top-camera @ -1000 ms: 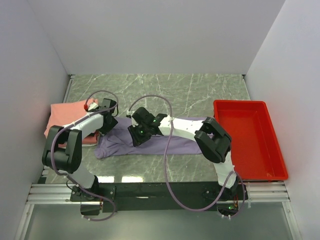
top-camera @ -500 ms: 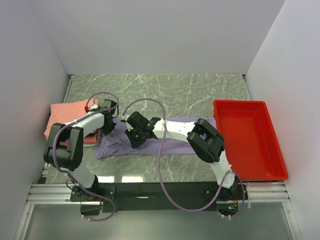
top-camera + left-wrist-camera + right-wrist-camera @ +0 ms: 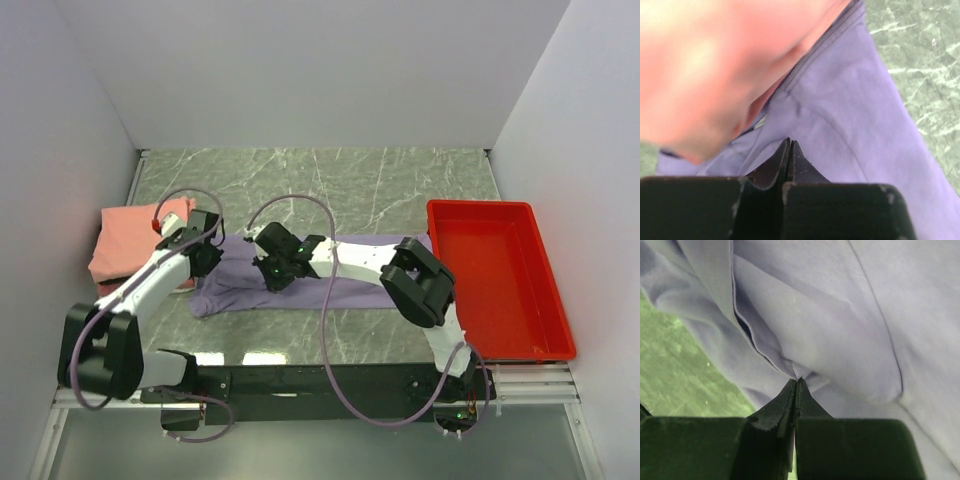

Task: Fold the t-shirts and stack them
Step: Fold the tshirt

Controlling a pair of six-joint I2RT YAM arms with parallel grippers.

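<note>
A pale lavender t-shirt (image 3: 232, 282) lies spread across the middle of the marble table, its left end against a folded salmon-pink t-shirt (image 3: 125, 235). My left gripper (image 3: 208, 262) is shut with its tips just above the lavender cloth (image 3: 850, 110) right beside the pink stack (image 3: 700, 65), which is a blur in the left wrist view. My right gripper (image 3: 272, 274) is shut on a pinched fold of the lavender shirt (image 3: 840, 315), and creases run into its tips (image 3: 798, 380).
A red plastic tray (image 3: 480, 205) stands at the right edge of the table. Bare green marble (image 3: 330, 180) stretches behind the shirt to the back wall. White walls close in on the left, right and rear.
The right jaws have closed onto the shirt fold. The left jaws have also closed. The left arm's elbow has swung down and outward, and its gripper shifted slightly nearer and left.
</note>
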